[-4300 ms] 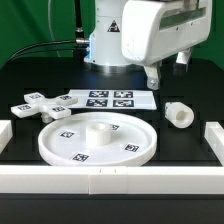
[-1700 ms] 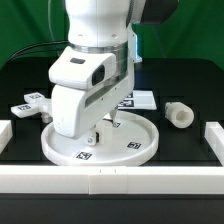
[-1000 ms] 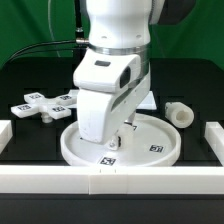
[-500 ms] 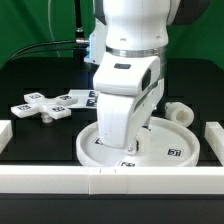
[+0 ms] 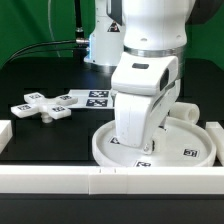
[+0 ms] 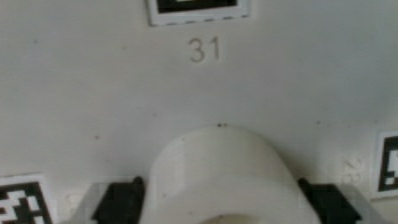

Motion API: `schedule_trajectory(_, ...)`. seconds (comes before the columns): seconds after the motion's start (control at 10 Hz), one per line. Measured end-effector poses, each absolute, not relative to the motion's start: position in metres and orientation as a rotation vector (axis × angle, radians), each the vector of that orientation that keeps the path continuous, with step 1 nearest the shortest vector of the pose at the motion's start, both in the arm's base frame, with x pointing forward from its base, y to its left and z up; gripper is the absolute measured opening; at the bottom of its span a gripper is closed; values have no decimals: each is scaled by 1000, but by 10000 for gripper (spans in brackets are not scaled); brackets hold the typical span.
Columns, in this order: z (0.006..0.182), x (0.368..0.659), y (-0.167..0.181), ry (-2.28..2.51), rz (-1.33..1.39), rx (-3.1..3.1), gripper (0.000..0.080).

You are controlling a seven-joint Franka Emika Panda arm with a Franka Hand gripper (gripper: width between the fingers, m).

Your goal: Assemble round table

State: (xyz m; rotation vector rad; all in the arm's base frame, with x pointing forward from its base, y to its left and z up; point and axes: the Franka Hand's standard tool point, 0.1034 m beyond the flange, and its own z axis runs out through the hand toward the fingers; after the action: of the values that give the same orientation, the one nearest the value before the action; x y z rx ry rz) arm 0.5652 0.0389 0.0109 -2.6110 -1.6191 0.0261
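The large white rimmed disc (image 5: pixel 192 154) lies flat at the front on the exterior view's right. My gripper (image 5: pixel 138 142) reaches down into its middle, and the arm's body partly hides the fingers and hub there. In the wrist view the disc face (image 6: pixel 196 90) carries tags and the number 31. The rounded central hub (image 6: pixel 221 165) sits between my two black fingers (image 6: pixel 121 200), and my gripper (image 6: pixel 221 205) is shut on it. The short cylindrical leg (image 5: pixel 190 111) lies just behind the disc. The cross-shaped foot (image 5: pixel 42 106) lies at the exterior view's left.
The marker board (image 5: pixel 97 98) lies behind the disc, partly hidden by the arm. Long white border rails run along the front (image 5: pixel 60 180), the left (image 5: pixel 4 133) and the right (image 5: pixel 215 131). The disc's edge is close to the front rail, the right rail and the leg.
My gripper has moved toward the exterior view's right, holding the hub, and the disc has slid with it, from the front middle to near the right rail and the leg.
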Motion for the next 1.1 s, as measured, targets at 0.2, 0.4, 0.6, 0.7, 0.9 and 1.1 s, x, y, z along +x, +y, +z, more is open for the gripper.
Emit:
schedule_trajectory(0.2,11,565,39,-1604,27,-2621,409)
schedule_trajectory(0.4,10,565,39,-1603,29,-2621,493)
schedule_trajectory(0.6,10,564,39,-1603,30,-2620,639)
schedule_trajectory(0.7,12,564,38,-1595,29,-2627,639)
schedule_trajectory(0.9,30,557,37,-1515,26,-2689,648)
schedule_trajectory(1.1,57,543,37,-1366,16,-2789,648)
